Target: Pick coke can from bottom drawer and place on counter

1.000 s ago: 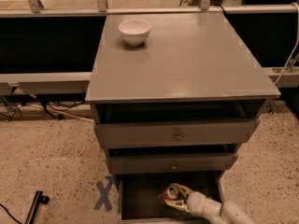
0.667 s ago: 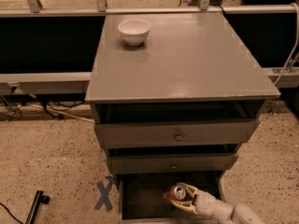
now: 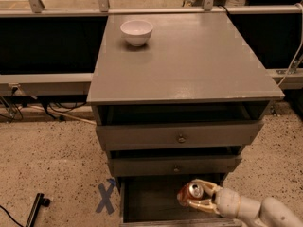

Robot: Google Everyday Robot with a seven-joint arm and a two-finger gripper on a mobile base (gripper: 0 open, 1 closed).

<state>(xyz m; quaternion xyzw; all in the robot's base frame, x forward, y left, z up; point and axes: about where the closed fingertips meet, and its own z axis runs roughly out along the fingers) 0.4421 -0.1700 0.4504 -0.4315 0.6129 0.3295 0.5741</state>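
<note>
The coke can [image 3: 191, 193], red with a silver lid, is held tilted over the open bottom drawer [image 3: 151, 203], above its dark inner floor. My gripper [image 3: 196, 196] comes in from the lower right on a white arm and is shut on the can, one finger above it and one below. The counter [image 3: 184, 60] is the broad grey slab above the three drawers.
A white bowl [image 3: 137, 31] stands on the counter's far left. Two wider drawers with round knobs [image 3: 181, 138] sit above the bottom one, both slightly pulled out. A blue X mark [image 3: 105, 197] is on the speckled floor to the left. A metal rail runs behind the counter.
The gripper has lifted the coke can up and a little to the right from the drawer floor. The can's lid now shows more clearly.
</note>
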